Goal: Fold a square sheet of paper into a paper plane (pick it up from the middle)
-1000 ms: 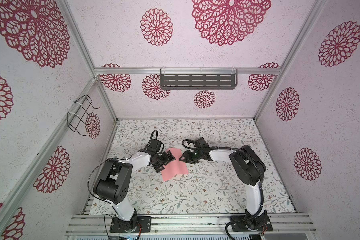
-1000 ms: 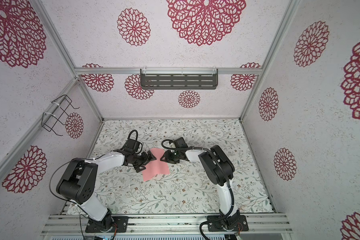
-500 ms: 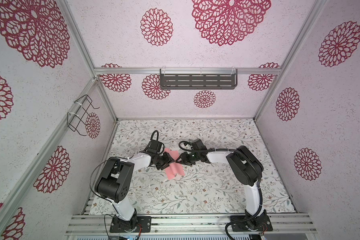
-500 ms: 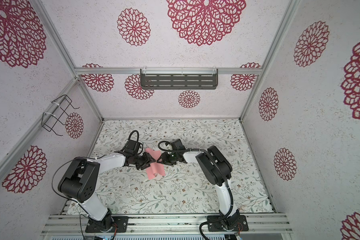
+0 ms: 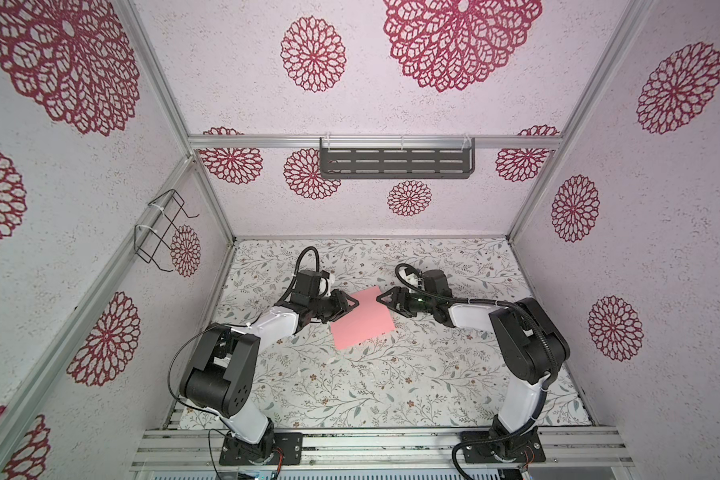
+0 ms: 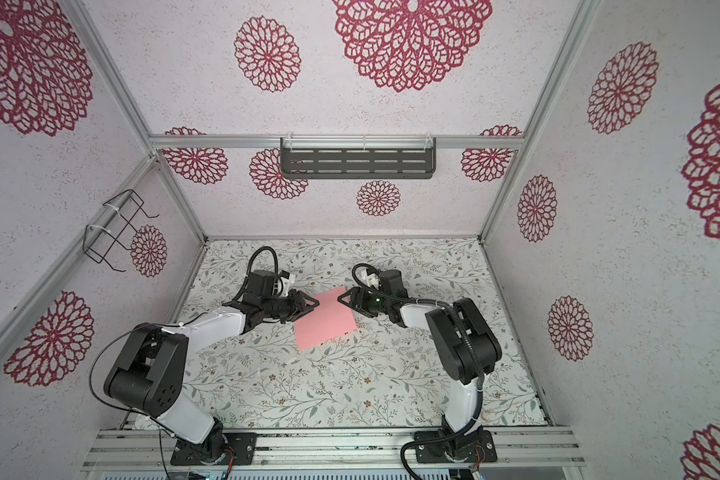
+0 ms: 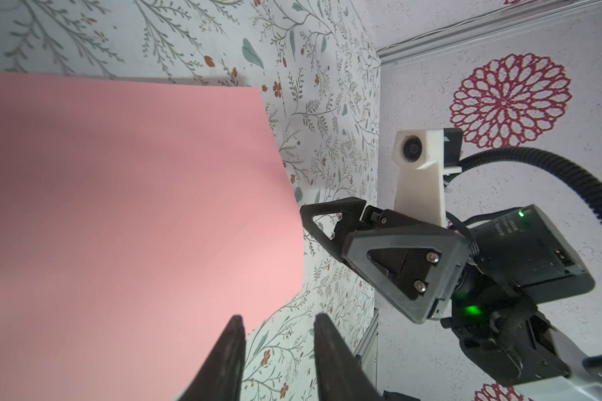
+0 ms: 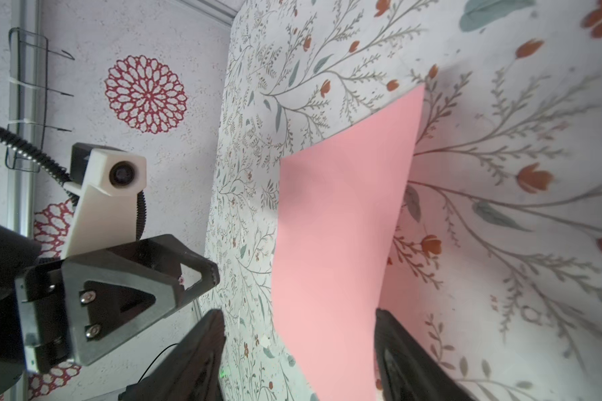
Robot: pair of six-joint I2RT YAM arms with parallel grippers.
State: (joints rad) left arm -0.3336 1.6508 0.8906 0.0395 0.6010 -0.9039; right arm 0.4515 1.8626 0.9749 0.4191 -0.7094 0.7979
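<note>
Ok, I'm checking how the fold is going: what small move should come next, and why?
Probably close the right gripper on the pink sheet: its jaws stand open with the bowed sheet between them, while the left gripper sits open beside a corner, holding nothing.

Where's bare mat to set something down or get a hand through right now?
Free: the wide front strip of mat between the pink paper and the front rail; also the back strip by the rear wall. Crowded: centre, where left gripper and right gripper flank the paper.
</note>
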